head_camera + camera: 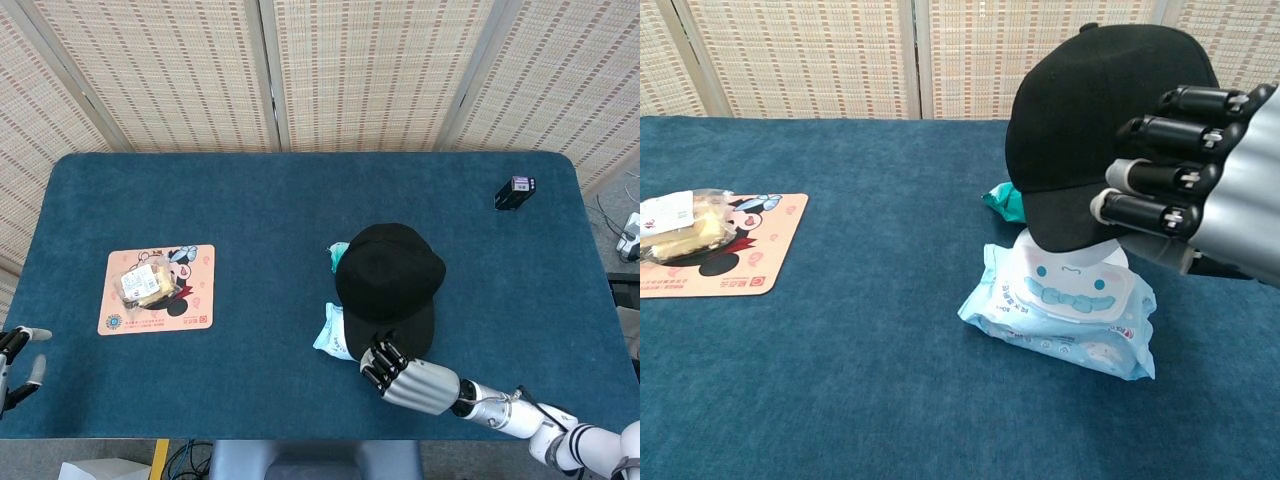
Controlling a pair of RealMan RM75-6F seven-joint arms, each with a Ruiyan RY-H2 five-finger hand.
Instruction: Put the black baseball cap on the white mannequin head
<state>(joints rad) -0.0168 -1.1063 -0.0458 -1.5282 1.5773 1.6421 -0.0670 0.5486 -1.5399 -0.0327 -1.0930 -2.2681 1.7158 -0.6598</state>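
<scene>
From the head view, the black baseball cap (390,285) sits mid-table, covering the mannequin head, its brim toward the right hand (405,372); the left hand (15,362) idles, holding nothing, fingers apart. From the chest view, the right hand's fingers (1160,180) grip the brim above the wet-wipes pack (1065,310). I'd press the crown level before letting go.

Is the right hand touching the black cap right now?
Touching. Chest view: the right hand has its fingers curled over the cap brim, with no gap visible.
</scene>
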